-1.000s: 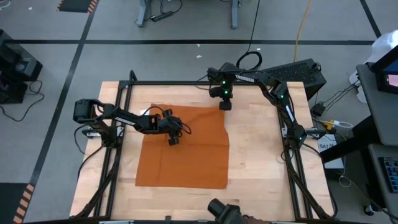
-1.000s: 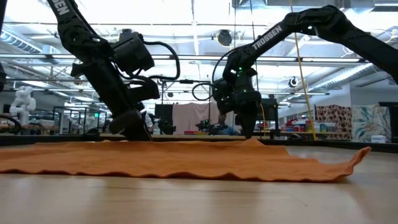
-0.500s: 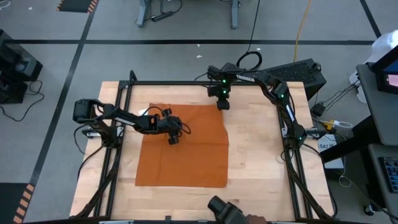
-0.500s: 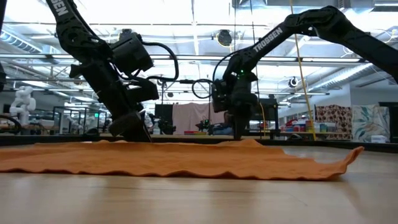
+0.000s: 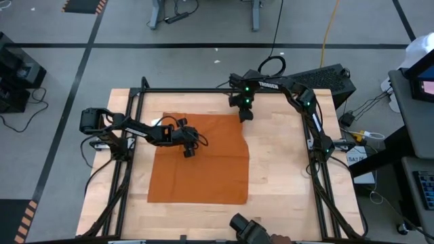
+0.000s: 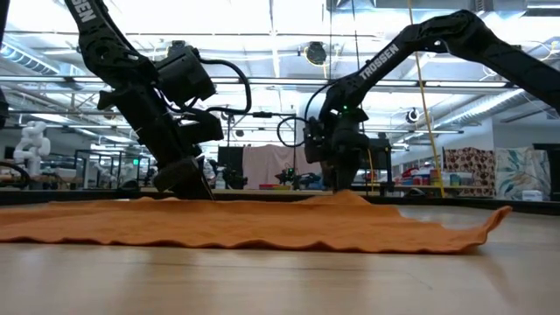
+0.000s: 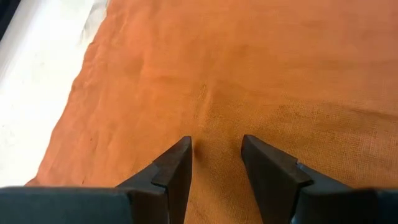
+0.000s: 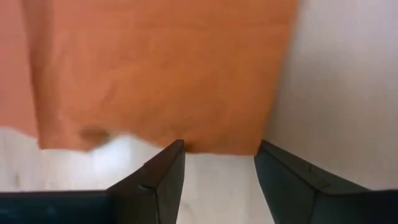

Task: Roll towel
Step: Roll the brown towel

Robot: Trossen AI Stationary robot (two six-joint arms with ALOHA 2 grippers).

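Observation:
The burnt-orange towel [image 5: 200,159] lies spread flat on the wooden table, with low ripples along its near edge [image 6: 262,236]. My left gripper [image 5: 188,150] is open and points down over the towel's far-middle part; the left wrist view shows its gripper [image 7: 216,148] with cloth under both fingers. My right gripper [image 5: 246,114] is open at the towel's far right corner. In the right wrist view the gripper [image 8: 219,149] has a finger on either side of the towel's far edge [image 8: 217,147]. My left gripper comes at the towel's flat surface [image 7: 214,124] from above, fingers apart; I cannot tell whether the tips touch the cloth. My right gripper stands low at the towel's far right corner [image 6: 350,199], where the cloth humps a little; I cannot tell whether it touches.
Black frame rails [image 5: 312,135] run along the table's left, right and far sides. Bare wood [image 5: 281,169] lies to the right of the towel. A dark camera mount [image 5: 245,229] sits at the near edge.
My right gripper has shifted a little toward the table's left edge and back again, staying low at the towel's far right corner. The towel stays spread flat.

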